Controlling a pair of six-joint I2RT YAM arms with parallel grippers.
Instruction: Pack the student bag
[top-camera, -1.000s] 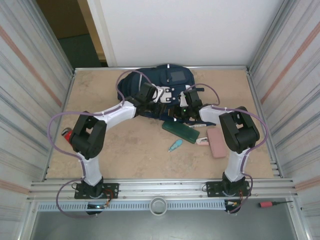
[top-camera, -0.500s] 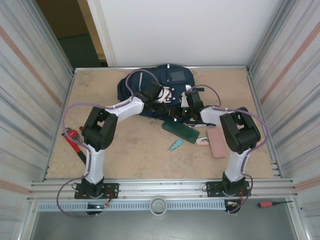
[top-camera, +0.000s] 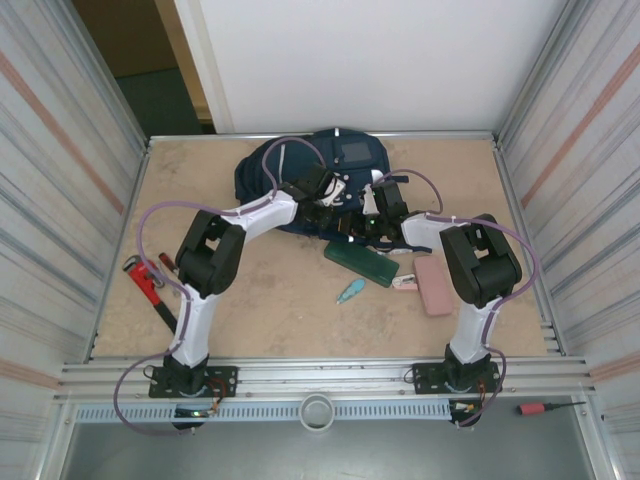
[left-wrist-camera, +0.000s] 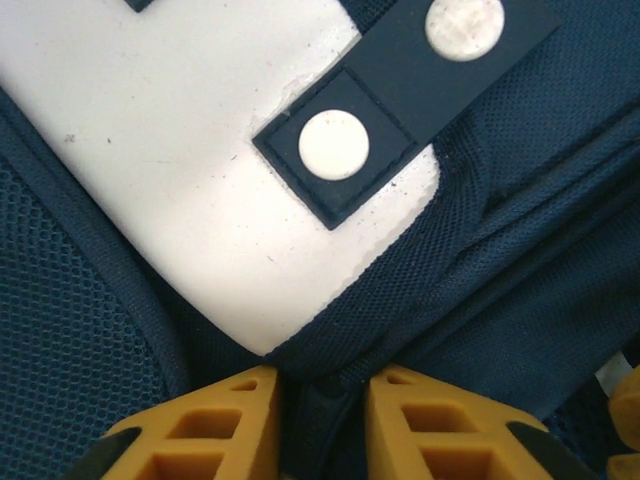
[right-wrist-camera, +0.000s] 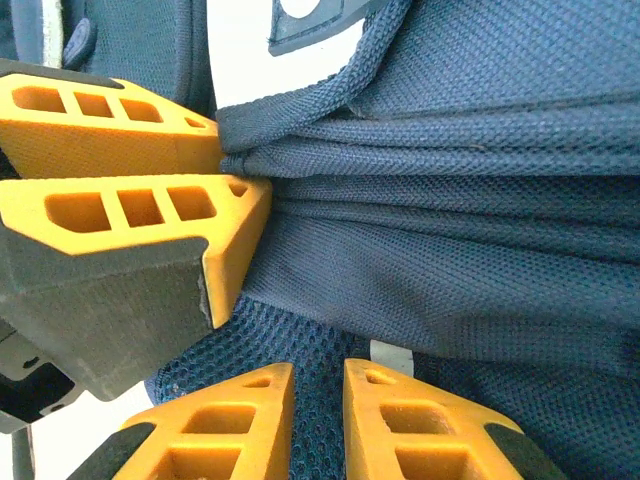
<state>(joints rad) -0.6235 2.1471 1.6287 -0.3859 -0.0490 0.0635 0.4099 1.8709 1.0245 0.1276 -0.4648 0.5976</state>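
Left wrist: left gripper (left-wrist-camera: 320, 388) apparently pinches student bag (left-wrist-camera: 520, 250).

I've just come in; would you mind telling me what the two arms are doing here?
Both arms reach to the student bag at the far side of the table. The left gripper and right gripper meet at its near edge, each seemingly pinching navy fabric. A dark green pencil case, a pink case and a small teal item lie nearby, not yet packed.
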